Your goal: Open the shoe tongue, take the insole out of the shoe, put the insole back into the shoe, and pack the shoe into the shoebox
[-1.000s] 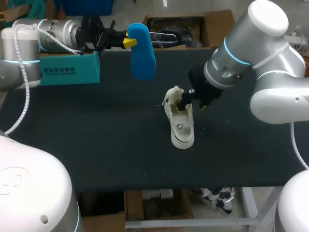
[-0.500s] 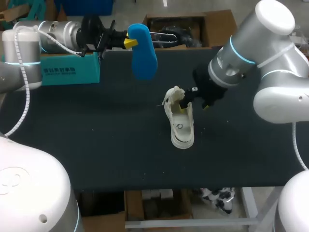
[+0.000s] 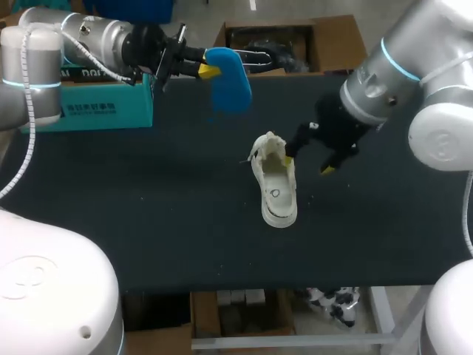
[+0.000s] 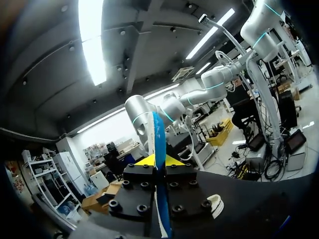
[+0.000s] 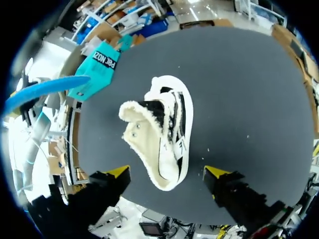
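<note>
Dark table (image 3: 148, 222), seen from overhead: the right hand (image 3: 307, 163) has drawn back beside the cream fleece-lined shoe (image 3: 275, 185), fingers spread. The left hand (image 3: 208, 71), clamped on the blue foam insole (image 3: 230, 83), has swung it shoeward. Left wrist: insole pinched edge-on. Right wrist: shoe free, mouth open, seemingly ready for reinsertion.

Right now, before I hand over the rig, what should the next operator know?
Left end effector: shut on the blue insole, held in the air over the table's far side, near the teal shoebox.
Right end effector: open, hovering by the shoe, not touching it.
Shoe: mid-table, tongue pulled open.
Done: tongue opened, insole out.
Left: insole back in, shoe into the shoebox.
</note>
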Available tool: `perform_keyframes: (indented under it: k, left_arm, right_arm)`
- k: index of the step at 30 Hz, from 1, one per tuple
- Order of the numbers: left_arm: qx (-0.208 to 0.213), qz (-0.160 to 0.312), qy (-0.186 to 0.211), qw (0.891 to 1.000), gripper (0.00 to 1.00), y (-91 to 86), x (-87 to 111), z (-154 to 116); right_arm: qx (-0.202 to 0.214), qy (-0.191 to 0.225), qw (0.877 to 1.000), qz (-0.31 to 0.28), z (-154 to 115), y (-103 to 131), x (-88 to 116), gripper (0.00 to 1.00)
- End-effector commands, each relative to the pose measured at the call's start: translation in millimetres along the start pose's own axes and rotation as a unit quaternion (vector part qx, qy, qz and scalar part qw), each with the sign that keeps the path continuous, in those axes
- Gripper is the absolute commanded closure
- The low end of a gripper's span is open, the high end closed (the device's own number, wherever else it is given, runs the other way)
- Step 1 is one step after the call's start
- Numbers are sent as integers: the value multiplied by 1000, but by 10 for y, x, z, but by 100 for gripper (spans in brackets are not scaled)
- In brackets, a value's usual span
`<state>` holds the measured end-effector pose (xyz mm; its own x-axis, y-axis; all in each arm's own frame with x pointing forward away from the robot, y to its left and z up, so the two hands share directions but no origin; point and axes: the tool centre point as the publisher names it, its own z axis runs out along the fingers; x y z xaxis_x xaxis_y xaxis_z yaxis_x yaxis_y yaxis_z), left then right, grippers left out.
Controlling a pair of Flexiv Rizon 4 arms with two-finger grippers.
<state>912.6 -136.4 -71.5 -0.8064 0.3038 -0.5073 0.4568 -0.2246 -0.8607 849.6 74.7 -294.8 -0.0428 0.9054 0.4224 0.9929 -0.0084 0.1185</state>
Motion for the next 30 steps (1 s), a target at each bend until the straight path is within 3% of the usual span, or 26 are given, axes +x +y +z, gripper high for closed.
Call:
perform_keyframes:
  k: [1, 6, 11, 20, 23, 25, 26, 30]
  left_arm:
    - [2, -10, -27, 1000, 100, -12, 144, 150]
    - [36, -67, -66, 995, 100, 11, 290, 292]
    - [43, -113, -87, 989, 100, -57, 490, 419]
    - [93, -235, -135, 958, 100, -158, 761, 429]
    - [101, -259, -140, 950, 100, -179, 829, 436]
    - [90, -259, -140, 951, 100, -181, 876, 461]
    - [91, -263, -140, 950, 100, -186, 899, 481]
    - [79, -265, -136, 951, 100, -206, 960, 562]
  right_arm:
    - [11, 23, 999, 30, -142, -135, -92, 0]
    - [15, 21, 998, 49, -203, -241, -100, 0]
    - [22, 24, 997, 70, -238, -341, -137, 0]
    - [22, 39, 997, 67, -262, -398, -146, 0]
    - [22, 39, 997, 67, -262, -398, -146, 0]
    - [22, 39, 997, 67, -262, -398, -146, 0]
    - [38, 63, 994, 80, -282, -397, -144, 0]
    - [57, 60, 988, 134, -353, -434, -137, 0]
